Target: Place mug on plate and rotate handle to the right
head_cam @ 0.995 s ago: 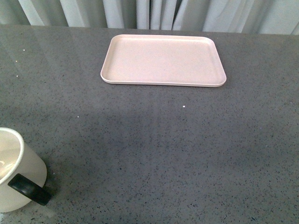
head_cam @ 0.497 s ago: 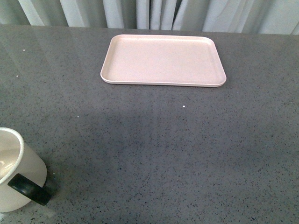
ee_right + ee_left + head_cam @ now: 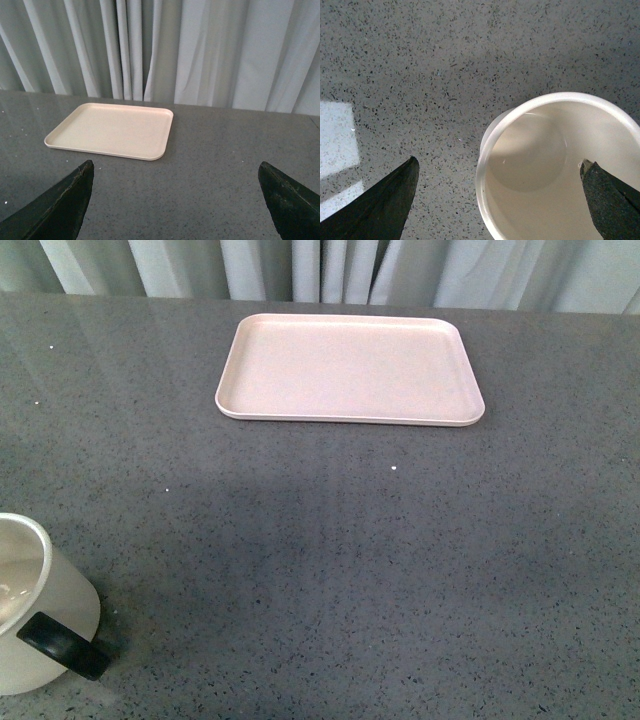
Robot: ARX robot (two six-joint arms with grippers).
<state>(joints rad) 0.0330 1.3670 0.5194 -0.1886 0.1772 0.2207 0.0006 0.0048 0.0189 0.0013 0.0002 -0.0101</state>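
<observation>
Counting one mug (image 3: 40, 610), one plate (image 3: 350, 368), well apart on the table (image 3: 350, 540).
Wrist views alone show us the left gripper (image 3: 498, 164) spread above the mug, right gripper (image 3: 176, 166) spread empty; front alone, the handle (image 3: 62, 645).

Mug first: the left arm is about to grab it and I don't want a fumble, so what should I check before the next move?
1. The mug stands upright on the table: ok.
2. The mug is empty: ok, its inside shows bare in the left wrist view.
3. The left pincer is open, with one finger outside the rim and one over the opening: ok.
4. The left pincer is low enough to grip the wall: cannot tell.
5. The plate is bare: ok.
6. The right pincer is open and holds nothing: ok.
</observation>
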